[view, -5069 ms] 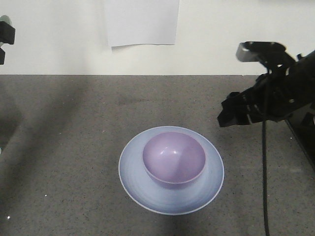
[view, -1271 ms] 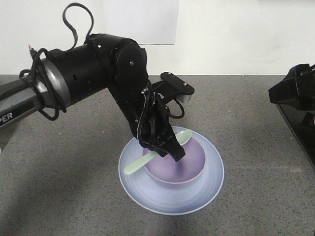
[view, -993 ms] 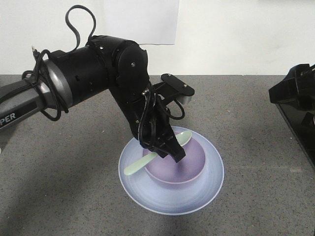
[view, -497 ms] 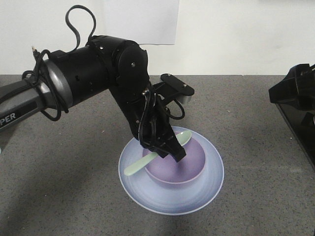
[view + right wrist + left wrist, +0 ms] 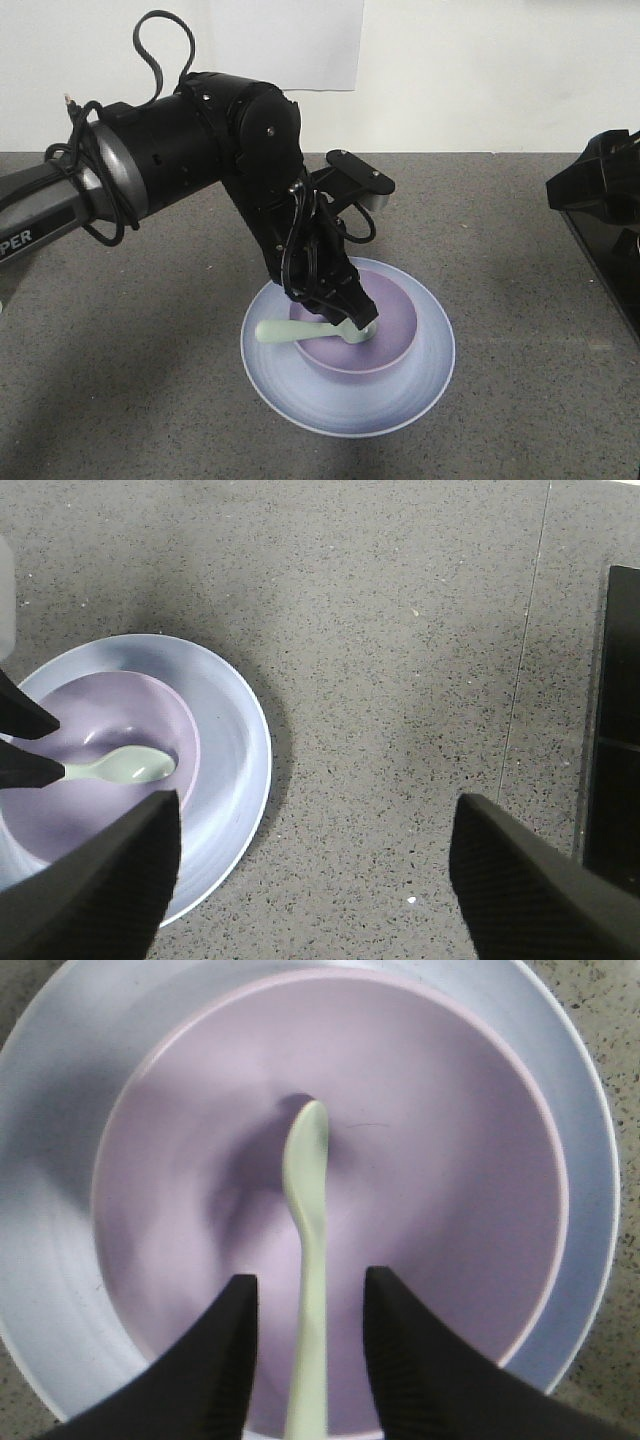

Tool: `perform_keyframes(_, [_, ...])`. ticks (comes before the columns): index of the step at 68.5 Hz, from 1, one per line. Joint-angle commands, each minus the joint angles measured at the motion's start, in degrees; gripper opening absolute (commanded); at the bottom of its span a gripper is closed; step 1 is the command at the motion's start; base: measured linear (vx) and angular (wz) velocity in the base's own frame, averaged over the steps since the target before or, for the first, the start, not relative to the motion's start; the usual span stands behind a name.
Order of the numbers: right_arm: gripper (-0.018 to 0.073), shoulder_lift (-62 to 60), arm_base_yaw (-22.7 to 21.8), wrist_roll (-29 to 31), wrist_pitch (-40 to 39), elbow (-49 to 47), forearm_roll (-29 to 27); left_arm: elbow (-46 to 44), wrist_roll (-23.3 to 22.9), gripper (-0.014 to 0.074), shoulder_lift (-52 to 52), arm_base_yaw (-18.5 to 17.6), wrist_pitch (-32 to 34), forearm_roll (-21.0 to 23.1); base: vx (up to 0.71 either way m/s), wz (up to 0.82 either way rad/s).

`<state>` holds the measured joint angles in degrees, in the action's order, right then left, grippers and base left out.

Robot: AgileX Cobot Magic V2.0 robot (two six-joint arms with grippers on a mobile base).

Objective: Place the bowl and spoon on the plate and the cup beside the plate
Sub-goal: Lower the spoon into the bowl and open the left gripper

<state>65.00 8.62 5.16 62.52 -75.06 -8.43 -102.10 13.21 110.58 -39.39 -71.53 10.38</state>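
Note:
The lavender bowl sits in the middle of the pale bluish plate. The mint-green spoon lies in the bowl, head on the bottom and handle resting over the left rim. My left gripper hovers just above it, open. In the left wrist view the spoon runs between the fingers with a gap on each side. My right gripper is open and holds nothing, above bare table to the right of the plate. The cup is out of view.
The grey speckled table stretches around the plate. My right arm sits at the right edge. A black fixture borders the table on the right. White paper hangs on the back wall.
The left jaws have opened and the spoon has dropped from its tilted held position into the bowl. The right arm has not moved in the last second.

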Motion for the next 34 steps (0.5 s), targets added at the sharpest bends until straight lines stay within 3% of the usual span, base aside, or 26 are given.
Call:
perform_keyframes(1, [0.0542,-0.99,-0.33,0.19,-3.23,-1.37,-0.37,-1.46,-0.62,0.0340,-2.98,-0.27,-0.26,1.02,0.00,0.00])
perform_keyframes(19, [0.0542,-0.99,-0.33,0.19,-3.23,-1.37,-0.37,-1.46,-0.62,0.0458,-2.98,-0.27,-0.26,1.02,0.00,0.00])
perform_keyframes(34, [0.0542,-0.99,-0.33,0.19,-3.23,-1.37,-0.37,-1.46,-0.91,0.0468,-4.35,0.20,-0.21,0.76,0.00,0.00])
